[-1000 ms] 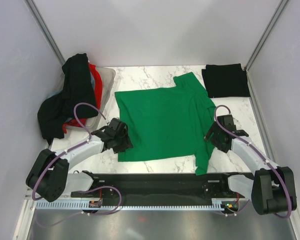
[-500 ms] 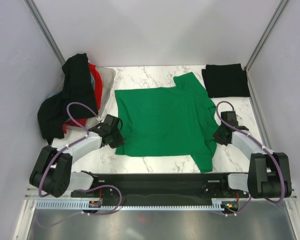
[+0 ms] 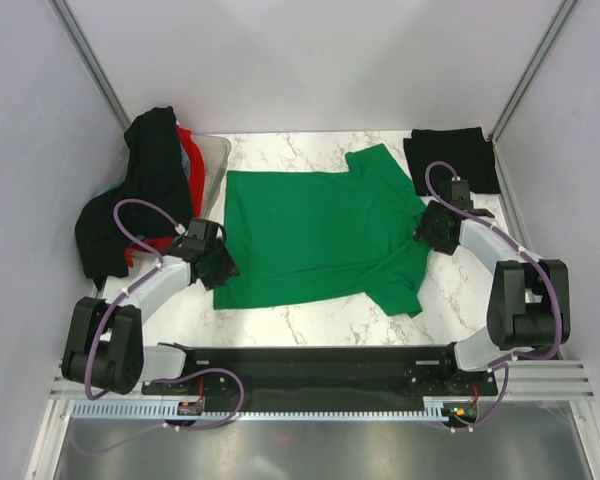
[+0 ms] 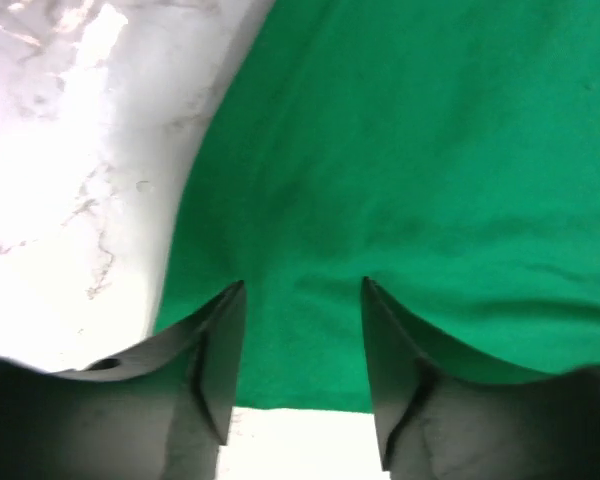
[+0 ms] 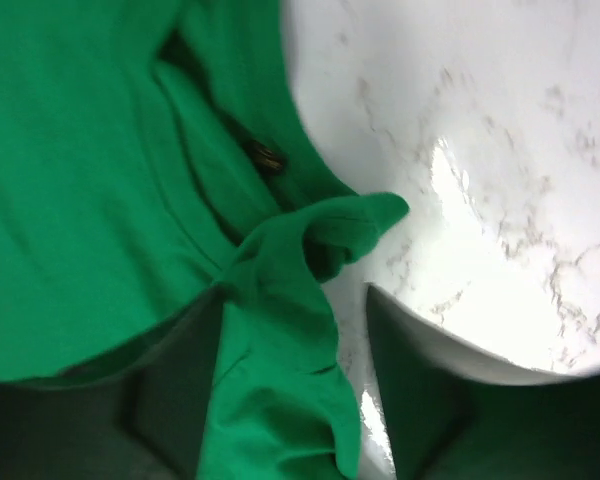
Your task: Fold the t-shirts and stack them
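Note:
A bright green t-shirt [image 3: 315, 235] lies spread flat in the middle of the marble table. My left gripper [image 3: 218, 265] sits at its left edge, near the lower left corner. In the left wrist view the fingers stand apart [image 4: 300, 285] with the flat green fabric [image 4: 400, 150] and its hem between them. My right gripper [image 3: 432, 228] is at the shirt's right side. In the right wrist view its jaws [image 5: 295, 290] are apart around a bunched green fold [image 5: 320, 230]. A folded black t-shirt [image 3: 450, 160] lies at the back right.
A translucent tub [image 3: 215, 160] stands at the back left, with a black t-shirt [image 3: 145, 190] draped over it and a red one [image 3: 187, 145] inside. Grey walls close in the left, right and back. Bare marble [image 3: 460, 290] shows to the right of the shirt.
Both grippers have moved away from the near edge. The green shirt has slid with them, up and slightly left, and its right side is more bunched.

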